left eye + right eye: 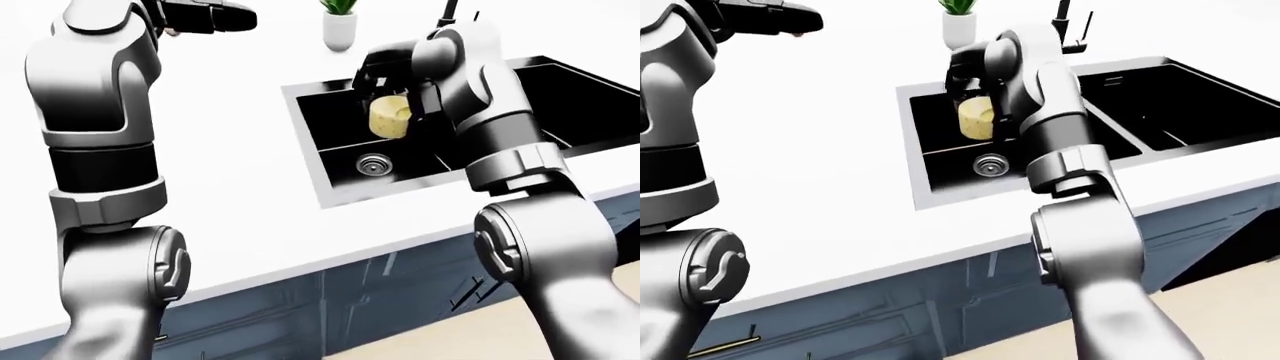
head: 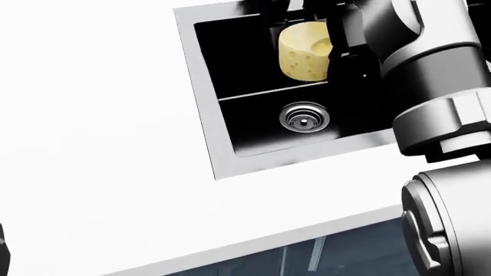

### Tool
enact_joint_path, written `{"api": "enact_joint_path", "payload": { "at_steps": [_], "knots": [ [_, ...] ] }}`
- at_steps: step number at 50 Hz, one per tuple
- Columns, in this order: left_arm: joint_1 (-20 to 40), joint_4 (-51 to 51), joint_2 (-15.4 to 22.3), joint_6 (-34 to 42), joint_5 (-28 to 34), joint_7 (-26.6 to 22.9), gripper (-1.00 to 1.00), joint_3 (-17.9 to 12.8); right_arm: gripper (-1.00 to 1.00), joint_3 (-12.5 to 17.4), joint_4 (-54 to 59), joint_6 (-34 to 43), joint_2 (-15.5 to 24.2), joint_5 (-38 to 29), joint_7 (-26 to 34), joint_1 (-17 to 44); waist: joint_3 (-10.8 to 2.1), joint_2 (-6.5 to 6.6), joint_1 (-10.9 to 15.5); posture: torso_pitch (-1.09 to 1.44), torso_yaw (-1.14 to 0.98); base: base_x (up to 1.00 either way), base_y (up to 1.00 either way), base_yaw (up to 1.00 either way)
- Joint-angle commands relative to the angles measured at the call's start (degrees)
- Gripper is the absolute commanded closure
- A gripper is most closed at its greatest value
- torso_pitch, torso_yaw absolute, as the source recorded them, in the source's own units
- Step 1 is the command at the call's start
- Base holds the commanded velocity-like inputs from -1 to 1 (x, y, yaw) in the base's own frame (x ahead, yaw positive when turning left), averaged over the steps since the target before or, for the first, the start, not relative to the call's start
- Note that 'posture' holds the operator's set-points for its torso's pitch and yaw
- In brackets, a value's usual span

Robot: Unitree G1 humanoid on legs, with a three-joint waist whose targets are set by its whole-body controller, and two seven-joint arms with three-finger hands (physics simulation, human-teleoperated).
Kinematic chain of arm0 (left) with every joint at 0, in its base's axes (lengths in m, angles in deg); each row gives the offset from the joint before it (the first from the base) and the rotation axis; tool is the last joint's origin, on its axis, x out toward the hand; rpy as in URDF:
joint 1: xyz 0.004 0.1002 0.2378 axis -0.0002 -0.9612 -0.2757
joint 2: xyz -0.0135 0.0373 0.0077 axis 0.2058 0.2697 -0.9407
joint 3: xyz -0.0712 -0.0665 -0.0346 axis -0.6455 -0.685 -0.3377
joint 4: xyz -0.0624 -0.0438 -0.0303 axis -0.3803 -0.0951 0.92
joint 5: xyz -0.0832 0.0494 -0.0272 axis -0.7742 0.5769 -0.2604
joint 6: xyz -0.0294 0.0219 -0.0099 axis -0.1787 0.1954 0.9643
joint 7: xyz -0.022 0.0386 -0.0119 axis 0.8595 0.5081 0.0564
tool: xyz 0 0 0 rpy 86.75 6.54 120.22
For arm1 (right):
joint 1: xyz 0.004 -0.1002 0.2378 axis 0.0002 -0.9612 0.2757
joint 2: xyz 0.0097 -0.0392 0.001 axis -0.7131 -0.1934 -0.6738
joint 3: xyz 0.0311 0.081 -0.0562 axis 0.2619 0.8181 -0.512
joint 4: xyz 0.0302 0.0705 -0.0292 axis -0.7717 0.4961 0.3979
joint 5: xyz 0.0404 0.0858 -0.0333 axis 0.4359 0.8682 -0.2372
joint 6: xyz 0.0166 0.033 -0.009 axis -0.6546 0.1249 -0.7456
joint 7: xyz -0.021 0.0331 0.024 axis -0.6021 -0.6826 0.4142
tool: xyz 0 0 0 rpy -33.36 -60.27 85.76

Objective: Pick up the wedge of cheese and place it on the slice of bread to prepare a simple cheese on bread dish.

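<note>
- Nearest the camera, the robot's two grey arms fill the lower corners of the left-eye view, the right arm reaching up toward the sink.
- Held in the right hand, the cheese hangs over the left basin of the sink, above the round metal drain; dark fingers close round its top and right side.
- Pale yellow and pitted with small holes, the cheese looks rounded on the side facing the head view.
- Black inside with a pale metal rim, the sink has two basins set into a white counter.
- At the top of the left-eye view, a white pot with a green plant stands on the counter beside a dark tap.
- Raised at the top left, the left hand is dark and partly cut off; whether its fingers are open or closed cannot be told.
- Below the counter edge run dark blue cabinet fronts, and a strip of beige floor shows beneath them.
</note>
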Motion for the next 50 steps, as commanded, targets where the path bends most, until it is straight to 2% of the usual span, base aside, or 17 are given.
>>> {"api": "enact_joint_path", "payload": {
  "at_steps": [1,5,7,8,9,10,16,20,22,23,25,27,31,33,35,47,50],
  "knots": [
    [2.15,-2.12,0.27,-2.09,-0.14,-0.17,-1.0,0.11,1.0,1.2,-1.56,0.2,1.56,0.1,-1.85,3.07,-1.85,0.5,-0.48,0.0,0.0,0.0,-0.25,0.0],
    [2.46,-1.93,0.34,-2.06,-0.03,-0.24,-1.0,0.18,1.0,1.25,0.12,0.0,2.14,0.12,-2.63,3.83,-1.78,-3.06,-0.15,0.0,0.0,0.0,-0.25,0.0],
    [2.52,-1.9,0.23,-2.08,0.03,-0.23,-1.0,0.24,1.0,1.19,0.32,0.06,2.24,0.07,-2.71,4.0,-2.67,-8.11,-0.1,0.0,0.0,0.0,-0.25,0.0],
    [2.53,-2.02,0.16,-1.99,0.03,-0.23,-1.0,0.27,1.0,1.17,0.32,0.09,2.24,0.08,-2.69,4.03,-1.65,-4.6,-0.08,0.0,0.0,0.0,-0.25,0.0],
    [2.54,-2.1,0.11,-1.93,0.04,-0.23,-1.0,0.28,1.0,1.17,0.25,0.12,2.27,0.09,-2.6,4.1,-1.89,-5.49,0.01,0.0,0.0,0.0,-0.26,0.0],
    [2.55,-2.06,0.09,-1.96,0.07,-0.23,-1.0,0.29,1.0,1.17,0.22,0.16,2.31,0.09,-2.53,4.2,-2.04,-5.1,-0.16,0.0,0.0,0.0,-0.25,0.0],
    [2.68,-1.85,0.12,-2.07,0.18,-0.32,-1.0,0.26,1.0,1.15,0.73,0.03,2.39,0.1,-2.76,4.48,-1.06,-1.68,0.41,0.0,0.0,0.0,-0.25,0.0],
    [2.72,-1.67,0.14,-2.25,0.26,-0.35,-1.0,0.24,1.0,1.15,1.29,-0.01,2.6,0.09,-3.09,4.64,-1.17,1.01,0.11,0.0,0.0,0.0,-0.25,0.0],
    [2.7,-1.83,0.07,-2.18,0.28,-0.35,-1.0,0.3,1.0,1.14,1.21,0.05,2.56,0.1,-3.08,4.57,-2.03,2.79,-0.65,0.0,0.0,0.0,-0.26,0.0],
    [2.67,-1.88,0.05,-2.17,0.3,-0.34,-1.0,0.3,1.0,1.15,1.21,0.03,2.54,0.14,-3.08,4.56,-1.71,1.49,-0.16,0.0,0.0,0.0,-0.25,0.0],
    [2.61,-1.81,0.11,-2.25,0.36,-0.4,-1.0,0.31,1.0,1.15,1.23,0.03,2.53,0.17,-3.15,4.47,-1.83,2.17,-0.6,0.0,0.0,0.0,-0.25,0.0],
    [2.54,-1.9,0.15,-2.24,0.36,-0.42,-1.0,0.23,1.0,1.15,1.22,0.06,2.55,0.18,-3.13,4.48,-2.29,1.49,-0.58,0.0,0.0,0.0,-0.25,0.0],
    [2.19,-2.12,0.08,-2.25,0.35,-0.44,-1.0,0.22,1.0,1.17,0.89,0.28,2.48,0.25,-2.92,4.26,-1.57,-0.35,-0.52,0.0,0.0,0.0,-0.26,0.0],
    [2.22,-2.23,0.15,-2.12,0.33,-0.48,-1.0,0.16,1.0,1.18,0.76,0.31,2.56,0.25,-2.87,4.24,-1.56,-2.2,-0.29,0.0,0.0,0.0,-0.25,0.0],
    [2.28,-2.41,0.21,-1.94,0.31,-0.5,-1.0,0.15,1.0,1.18,0.58,0.37,2.57,0.25,-2.77,4.23,-2.36,-6.49,-0.03,0.0,0.0,0.0,-0.25,0.0],
    [2.3,-3.03,0.27,-1.38,0.36,-0.58,-1.0,0.16,1.0,1.25,-0.19,0.75,2.63,0.35,-2.24,4.0,-1.07,-0.09,0.32,0.0,0.0,0.0,-0.25,0.0],
    [2.22,-3.11,0.2,-1.38,0.38,-0.55,-1.0,0.18,1.0,1.21,0.07,0.64,2.7,0.31,-2.28,4.21,-1.87,3.75,-0.18,0.0,0.0,0.0,-0.25,0.0]
  ]
}}
